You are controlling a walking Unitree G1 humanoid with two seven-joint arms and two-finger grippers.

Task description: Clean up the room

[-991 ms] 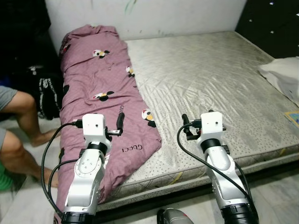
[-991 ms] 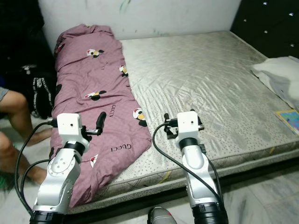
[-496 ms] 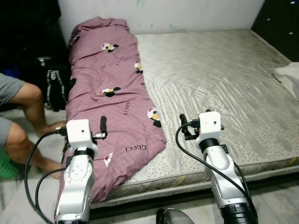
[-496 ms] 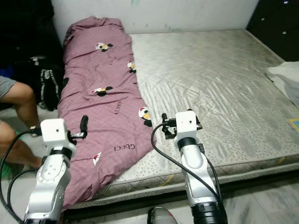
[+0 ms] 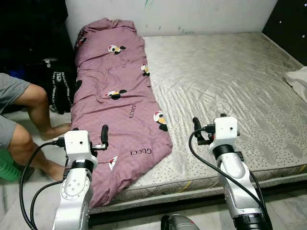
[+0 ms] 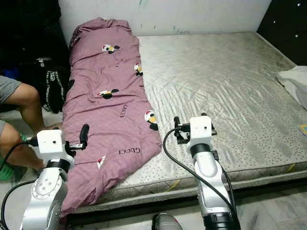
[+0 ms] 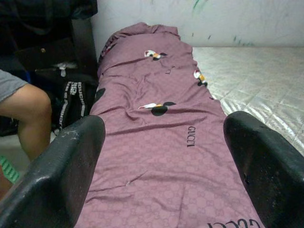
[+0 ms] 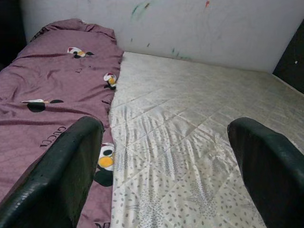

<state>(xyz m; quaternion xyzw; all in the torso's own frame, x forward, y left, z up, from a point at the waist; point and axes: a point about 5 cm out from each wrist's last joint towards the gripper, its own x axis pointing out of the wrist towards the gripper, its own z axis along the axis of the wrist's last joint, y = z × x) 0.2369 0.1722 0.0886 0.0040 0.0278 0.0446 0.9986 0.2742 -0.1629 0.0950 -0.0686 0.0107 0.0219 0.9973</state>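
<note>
In the left eye view the mauve duvet (image 5: 117,100) lay lengthwise along the near-left side of the bare quilted mattress (image 5: 230,81), running from about twelve o'clock down to seven o'clock, its lower corner drooping over the bed edge. The left gripper (image 5: 103,135) hovered over that lower corner and the right gripper (image 5: 196,128) hung over bare mattress at about four o'clock, both empty. To do this step well, I judged each gripper should take its own corner of the lower hem, pinching a full fold of cloth rather than the top layer, so the right one would need to move over toward nine o'clock first. A seated person's knee and leg (image 5: 26,103) sat at nine o'clock beside a black bag (image 5: 60,91), close enough that the left arm should swing with care. A white cloth (image 5: 298,81) was cut off at three o'clock, so what it was could not be told. The right eye view showed the same layout, plus a coloured scrap at the frame's edge, too cropped to name. In the left wrist view the two black fingers (image 7: 61,175) stood wide apart above the duvet, nothing between them; the hem itself lay out of frame. In the right wrist view the fingers (image 8: 57,175) were likewise spread, straddling the duvet's edge and mattress.
</note>
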